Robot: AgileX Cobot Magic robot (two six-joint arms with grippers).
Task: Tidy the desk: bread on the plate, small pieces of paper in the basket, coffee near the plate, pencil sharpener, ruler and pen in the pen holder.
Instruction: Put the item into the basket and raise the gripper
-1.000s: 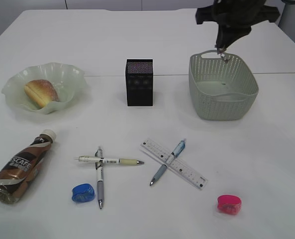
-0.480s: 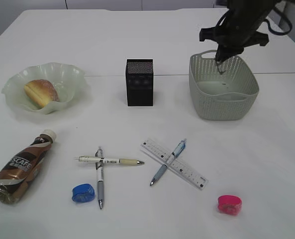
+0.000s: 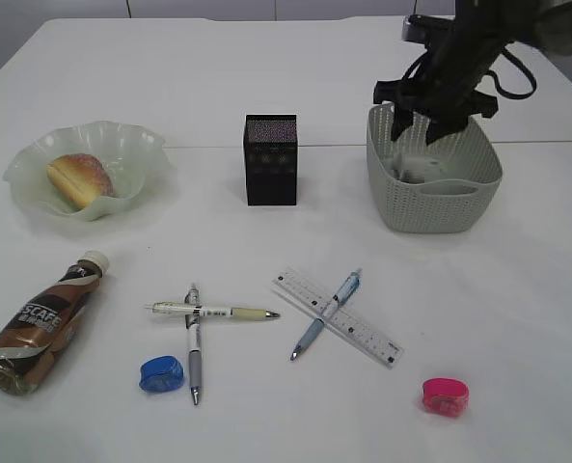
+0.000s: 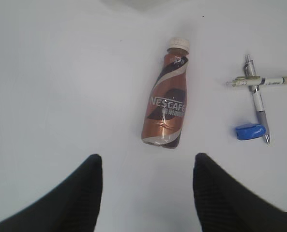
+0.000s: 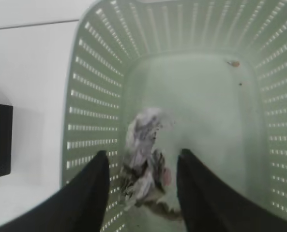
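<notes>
My right gripper (image 3: 421,121) (image 5: 143,159) hangs open over the green basket (image 3: 438,207) (image 5: 92,96). A crumpled piece of paper (image 5: 145,162) (image 3: 408,166), blurred, is between the jaws inside the basket, apart from both. My left gripper (image 4: 147,162) is open and empty above the table, near the lying coffee bottle (image 4: 166,108) (image 3: 42,323). Bread (image 3: 78,179) lies on the wavy plate (image 3: 35,159). The black pen holder (image 3: 270,159) stands mid-table. Three pens (image 3: 213,311) (image 3: 193,342) (image 3: 326,313), a ruler (image 3: 336,315), a blue sharpener (image 3: 161,372) (image 4: 251,131) and a pink sharpener (image 3: 445,396) lie at the front.
The pens at front left cross each other, also seen in the left wrist view (image 4: 257,92). The blue pen lies across the ruler. The table top runs on below the sharpeners.
My right gripper has dropped toward the basket and opened. The paper it held has left the jaws and is now inside the basket.
</notes>
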